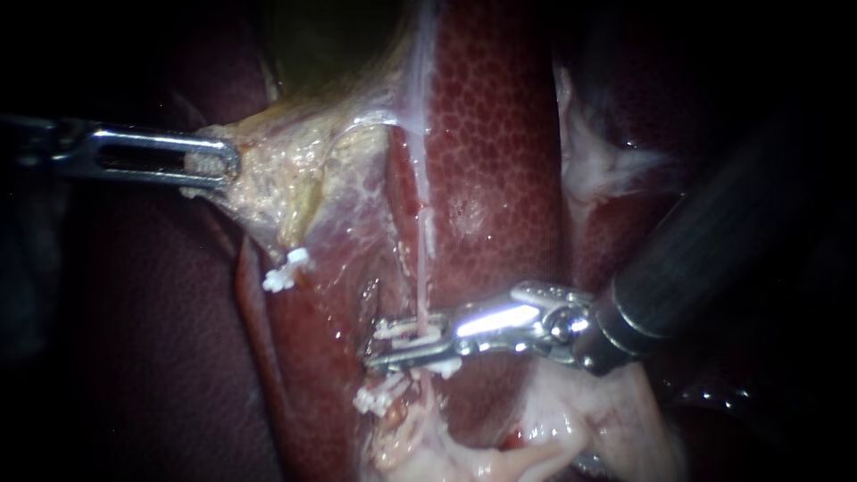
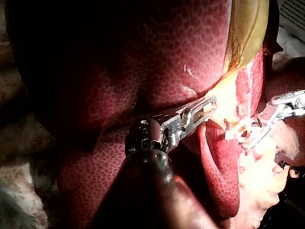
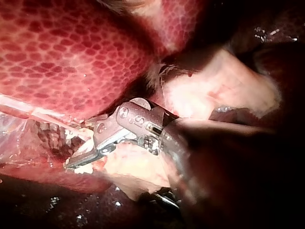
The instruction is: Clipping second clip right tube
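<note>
I see the liver [image 1: 491, 134] filling most of the endoscope view, dark red with a fine mottled surface. At the top the greenish gallbladder [image 1: 321, 36] is only dimly lit. Below it spreads pale fatty tissue [image 1: 286, 178]. Whitish loose tissue [image 1: 571, 419] lies near the lower edge.

Two instruments [image 1: 225, 166] [image 1: 375, 345], several white clips [image 1: 286, 270] [image 1: 382, 395] [image 1: 415, 332], one thin tube [image 1: 420, 259]
</note>
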Motion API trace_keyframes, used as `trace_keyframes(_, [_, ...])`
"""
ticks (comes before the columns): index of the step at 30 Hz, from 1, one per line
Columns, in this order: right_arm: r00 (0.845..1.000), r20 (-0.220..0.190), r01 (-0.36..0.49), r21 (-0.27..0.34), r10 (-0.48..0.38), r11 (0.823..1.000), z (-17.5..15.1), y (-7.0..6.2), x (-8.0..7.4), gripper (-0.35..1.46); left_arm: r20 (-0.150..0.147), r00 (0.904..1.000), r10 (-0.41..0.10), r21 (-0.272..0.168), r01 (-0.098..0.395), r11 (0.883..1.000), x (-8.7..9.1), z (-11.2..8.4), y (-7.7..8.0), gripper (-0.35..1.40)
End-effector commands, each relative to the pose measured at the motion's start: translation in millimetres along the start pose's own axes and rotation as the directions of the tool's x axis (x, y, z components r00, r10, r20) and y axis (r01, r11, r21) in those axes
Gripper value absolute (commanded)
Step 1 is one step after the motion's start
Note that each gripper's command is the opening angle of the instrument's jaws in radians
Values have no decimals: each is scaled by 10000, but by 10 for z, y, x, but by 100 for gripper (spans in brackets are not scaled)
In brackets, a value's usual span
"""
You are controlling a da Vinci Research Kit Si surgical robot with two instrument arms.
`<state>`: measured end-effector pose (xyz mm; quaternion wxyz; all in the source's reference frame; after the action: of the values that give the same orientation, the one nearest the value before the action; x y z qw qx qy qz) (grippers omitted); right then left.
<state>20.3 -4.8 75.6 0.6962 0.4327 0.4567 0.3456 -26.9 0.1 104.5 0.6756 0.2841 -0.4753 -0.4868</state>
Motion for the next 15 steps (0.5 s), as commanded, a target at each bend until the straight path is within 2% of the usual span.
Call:
trace_keyframes(1, [10000, 26, 0, 32, 0, 10000, -1, 1, 0, 7, 2, 10000, 3, 1, -3, 10000, 0, 0, 0, -35])
trace_keyframes(7, [10000, 31, -1, 38, 1, 10000, -6, 5, -1, -33, 4, 10000, 9, 0, -9, 10000, 1, 0, 0, -35])
trace_keyframes(11, [10000, 34, -58, 43, 58, 10000, -7, 6, -1, -35, 4, 10000, 10, -1, -10, 10000, 1, 1, 0, -35])
trace_keyframes(15, [9997, 60, 238, 75, -239, 9997, -9, 8, -1, -35, 5, 10000, 10, -2, -10, 10000, 1, 1, 0, -35])
